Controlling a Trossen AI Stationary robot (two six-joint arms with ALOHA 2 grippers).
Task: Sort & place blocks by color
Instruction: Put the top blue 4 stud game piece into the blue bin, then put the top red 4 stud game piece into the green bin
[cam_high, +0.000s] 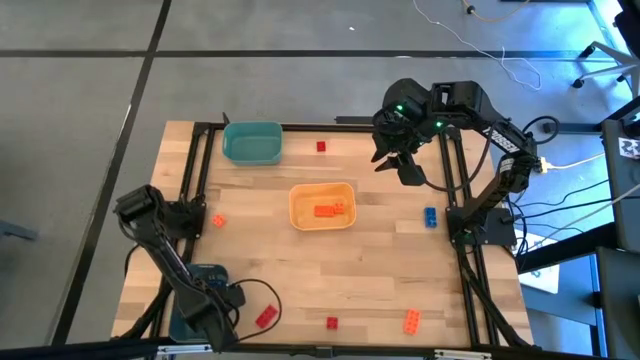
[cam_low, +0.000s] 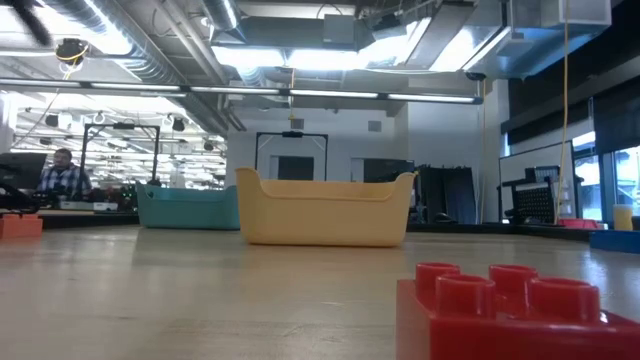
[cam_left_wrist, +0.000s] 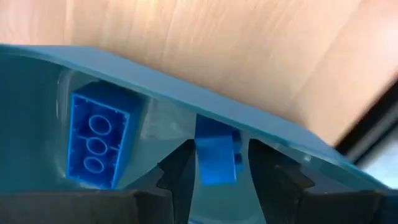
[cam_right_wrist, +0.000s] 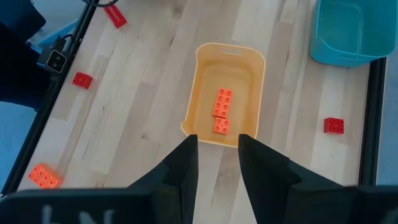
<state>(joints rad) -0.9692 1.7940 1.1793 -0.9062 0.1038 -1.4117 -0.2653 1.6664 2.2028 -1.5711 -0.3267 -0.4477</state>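
At the lower left of the high view the left gripper (cam_high: 205, 300) hangs over the blue bin (cam_high: 183, 322), which sits at the table's near-left corner and is mostly hidden by the arm. In the left wrist view its fingers (cam_left_wrist: 180, 174) stand apart on either side of a small blue block (cam_left_wrist: 214, 152); there seems to be a gap on each side, though the view is too close to be sure that the block is free of them. A longer blue block (cam_left_wrist: 96, 140) lies in the same bin, underside up, showing three round sockets.

The right gripper (cam_high: 400, 160) hangs in the air at the upper right of the high view, over the table's far-right part. Its fingers (cam_right_wrist: 183, 165) are parted and hold nothing.

The yellow-orange bin (cam_high: 322, 206) sits at mid-frame with two orange blocks (cam_right_wrist: 222, 109) in it, touching end to end. The teal bin (cam_high: 252, 142) stands up and left of it.

Loose on the wooden table (cam_high: 370, 270):
- a red block (cam_high: 321, 146) beside the teal bin
- a blue block (cam_high: 430, 216) at right
- an orange block (cam_high: 217, 220) at left
- a red block (cam_high: 266, 316), another red block (cam_high: 332, 322) and an orange block (cam_high: 411, 320) along the bottom edge.

A person (cam_low: 62, 178) sits far back at the left of the low view. No writing on any block or bin can be read.
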